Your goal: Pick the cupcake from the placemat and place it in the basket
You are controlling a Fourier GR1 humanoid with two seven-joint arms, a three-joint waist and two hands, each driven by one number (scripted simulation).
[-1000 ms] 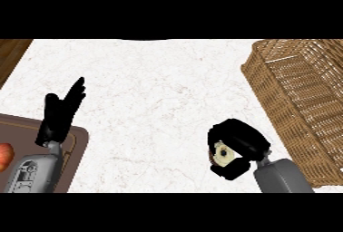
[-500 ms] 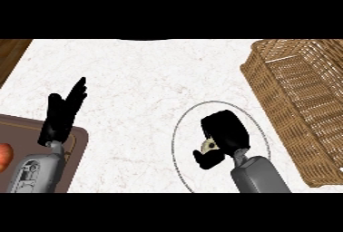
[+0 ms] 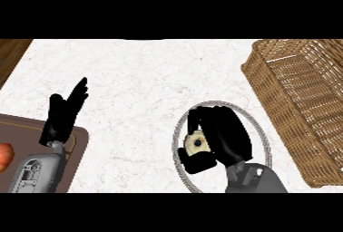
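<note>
White marble-patterned counter (image 3: 140,81) fills the head view, and everything here is placed by the tall brown wicker basket (image 3: 301,104) standing at its right edge.

Just left of the basket's near end lies a round, pale placemat with a thin grey rim (image 3: 258,129). Over it the right hand (image 3: 224,136) has its black fingers and thumb curled round the small cream-coloured cupcake with a dark spot on top (image 3: 197,143), which shows only between thumb and fingers. Whether the cupcake is clear of the placemat or sits on it cannot be told from this steep angle.

Far to the left of the basket, the left hand (image 3: 64,115) rests with straight fingers pointing up, holding nothing, above the corner of a dark brown tray or board (image 3: 79,140). A reddish-orange rounded thing (image 3: 5,157) shows at the picture's left edge; what it is cannot be made out.

The step in hand looks like the grasp and lift. To do it well, the hand should rise straight up and high enough to pass the basket's woven wall, then travel right and lower the cupcake inside upright before releasing.

Beyond the counter, a strip of brown wood (image 3: 13,54) shows at the upper left.
</note>
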